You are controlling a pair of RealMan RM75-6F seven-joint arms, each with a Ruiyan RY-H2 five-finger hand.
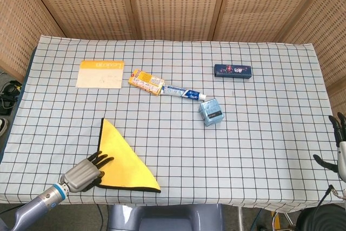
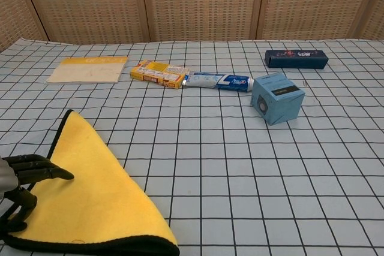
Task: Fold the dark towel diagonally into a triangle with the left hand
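Observation:
The towel (image 1: pixel 123 162) lies folded into a triangle near the table's front left, yellow side up with a dark edge along its rim; the chest view shows the towel (image 2: pixel 93 196) at lower left. My left hand (image 1: pixel 84 170) rests on the towel's left corner, dark fingers spread loosely over the cloth, and the same left hand (image 2: pixel 21 181) shows at the chest view's left edge. It grips nothing that I can see. My right hand (image 1: pixel 338 150) hangs over the table's right side, fingers apart and empty.
A tan booklet (image 1: pixel 100 73) lies at back left. A yellow box (image 1: pixel 146 81) and a toothpaste tube (image 1: pixel 184 93) lie mid-table, a light blue box (image 1: pixel 211 112) to their right, a dark blue box (image 1: pixel 232 71) further back. Wicker screens stand behind.

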